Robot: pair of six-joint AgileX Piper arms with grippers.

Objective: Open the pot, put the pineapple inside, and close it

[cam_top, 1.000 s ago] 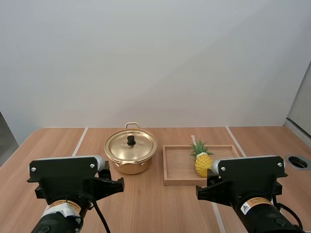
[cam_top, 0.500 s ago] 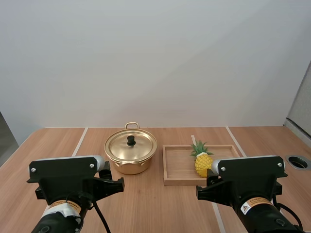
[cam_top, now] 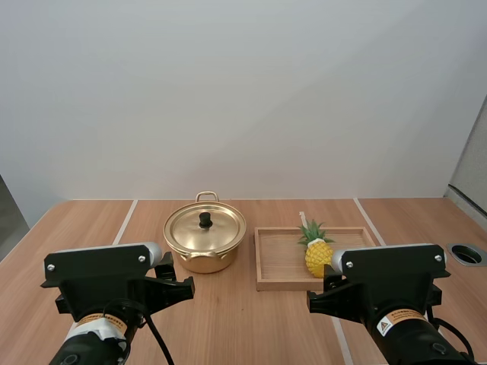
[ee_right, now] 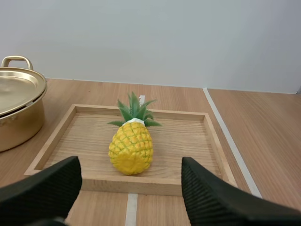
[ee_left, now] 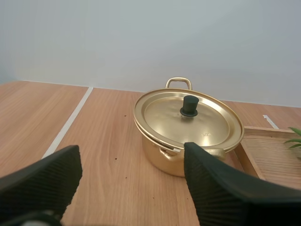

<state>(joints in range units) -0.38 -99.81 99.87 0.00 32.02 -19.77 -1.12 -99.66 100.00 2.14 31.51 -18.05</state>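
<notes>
Here's the table point(cam_top: 251, 319), and the gold pot point(cam_top: 205, 243) is the thing to steer by. It sits out ahead of the left arm point(cam_top: 106, 285), closed, its lid point(ee_left: 188, 117) seated flat all round the rim and the black knob point(ee_left: 189, 106) standing upright in the lid's middle. One loop handle point(ee_left: 178, 83) sticks out on the pot's far side. The near handle is partly hidden behind a finger. The left gripper point(ee_left: 131, 155) is well above the wood on the near side of the pot, off to its left, fingers spread wide with their ribbed faces turned to each other and nothing between them but bare tabletop. It is not touching the pot. Just beside the pot, on its right and apart from it by a thin strip of table, lies the wooden tray point(ee_right: 188, 136). There's the pineapple point(ee_right: 131, 147), yellow body and green crown, inside the tray about midway across, crown on the side away from the arms. Whether it stands or lies on its side, I can't tell. The right gripper point(ee_right: 129, 165) is aimed straight at the fruit from the tray's near edge, jaws wide apart, empty, short of the tray rim. A pale line point(ee_left: 68, 123) runs along the table on the pot's left, well clear of it.
</notes>
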